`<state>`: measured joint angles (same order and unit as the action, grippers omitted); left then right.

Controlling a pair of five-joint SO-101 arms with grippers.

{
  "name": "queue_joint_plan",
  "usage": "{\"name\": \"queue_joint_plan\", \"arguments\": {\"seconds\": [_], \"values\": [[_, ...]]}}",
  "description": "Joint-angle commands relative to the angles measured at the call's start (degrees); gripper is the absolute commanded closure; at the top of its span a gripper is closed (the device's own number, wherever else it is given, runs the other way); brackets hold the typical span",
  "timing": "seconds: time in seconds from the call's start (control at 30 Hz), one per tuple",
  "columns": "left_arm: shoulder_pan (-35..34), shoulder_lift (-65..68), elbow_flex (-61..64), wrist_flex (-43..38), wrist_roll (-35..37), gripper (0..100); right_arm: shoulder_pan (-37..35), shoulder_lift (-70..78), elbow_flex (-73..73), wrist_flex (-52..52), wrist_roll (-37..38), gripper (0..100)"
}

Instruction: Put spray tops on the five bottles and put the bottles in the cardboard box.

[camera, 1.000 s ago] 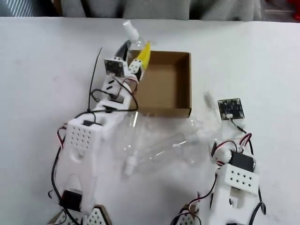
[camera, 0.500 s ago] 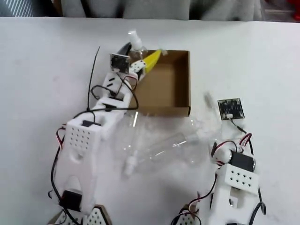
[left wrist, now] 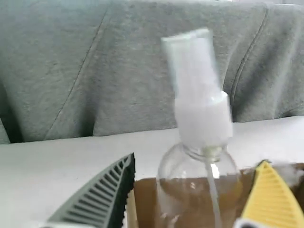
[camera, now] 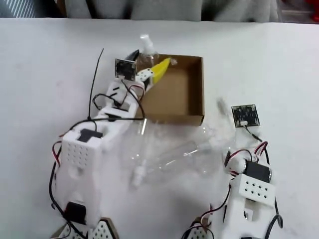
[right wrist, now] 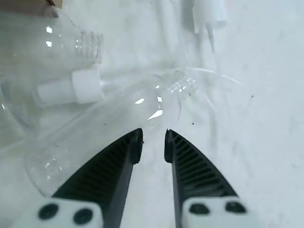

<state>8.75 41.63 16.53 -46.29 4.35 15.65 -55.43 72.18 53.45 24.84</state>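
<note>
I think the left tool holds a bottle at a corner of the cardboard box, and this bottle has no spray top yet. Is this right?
Not quite: the bottle at the left tool already has its white spray top on, as the left wrist view shows. It is at a corner of the box, but the left tool's fingers are open and don't hold it.

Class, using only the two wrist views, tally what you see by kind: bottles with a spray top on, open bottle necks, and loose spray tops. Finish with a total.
Bottle with spray top on: 1
Open bottle necks: 2
Loose spray tops: 2
Total: 5
</note>
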Motion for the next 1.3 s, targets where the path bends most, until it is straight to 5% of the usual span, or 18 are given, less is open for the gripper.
{"name": "queue_joint_plan", "arguments": {"seconds": [0.0, 0.13, 0.43, 1.03, 1.13, 1.27], "values": [[-0.8, -10.1, 2.5, 0.3, 0.4, 62, 0.2, 0.7, 0.3, -0.7, 0.7, 93.2], [-0.6, -17.7, 7.8, 1.5, 0.4, 62, 0.2, 0.7, 0.3, -0.7, 0.7, 93.2], [-0.3, -40.7, 19.9, 22.9, 0.2, 62, 0.3, 0.7, 0.4, -0.7, 0.7, 93.2], [-1.1, -84.8, 27.1, 84.6, 0.3, 63, 0.4, 0.7, 1.3, -2.2, 0.7, 93.2], [-2.9, -87.5, 26.6, 88.3, 0.1, 72, 0.4, 0.7, 1.3, -2.2, 0.7, 93.2], [-6.2, -89.9, 27.1, 87.0, 0.0, 98, 0.4, 0.7, 1.5, -2.2, 0.7, 93.2]]}}
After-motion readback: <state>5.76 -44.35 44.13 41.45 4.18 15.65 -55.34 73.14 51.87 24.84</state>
